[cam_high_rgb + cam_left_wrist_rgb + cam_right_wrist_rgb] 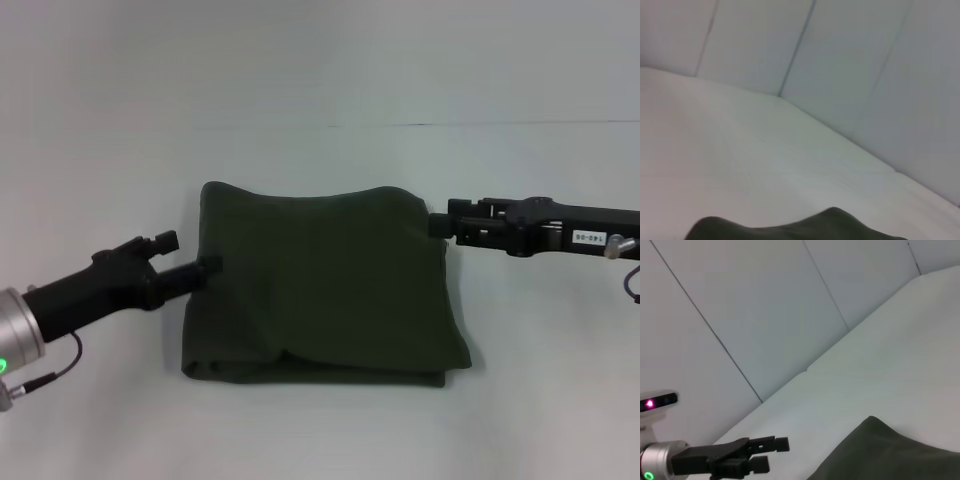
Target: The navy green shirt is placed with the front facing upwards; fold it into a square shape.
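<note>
Overhead first: the navy green shirt (322,285) lies on the white table (320,80), already folded into a rough rectangle with its plain side up, no lettering showing. Layered edges stack along the near side, and the near right corner sticks out a little. The left gripper (208,268) comes in low from the left and meets the shirt's left edge about halfway along it; its tip is at the cloth there, but the jaws are wide open, not clamped on the fabric. The right gripper (436,224) reaches in from the right and sits at the shirt's far right corner, touching it; its jaws are partly open, but whether they are moving cannot be told.

Left wrist view: only a dark hump of the shirt (805,229) at the frame edge, bare table (740,160) beyond it, panelled wall behind. No fingers visible.

Right wrist view: a corner of the shirt (890,455) close to the camera; farther off across the table, the left gripper (775,452), its two fingers spread wide apart.
</note>
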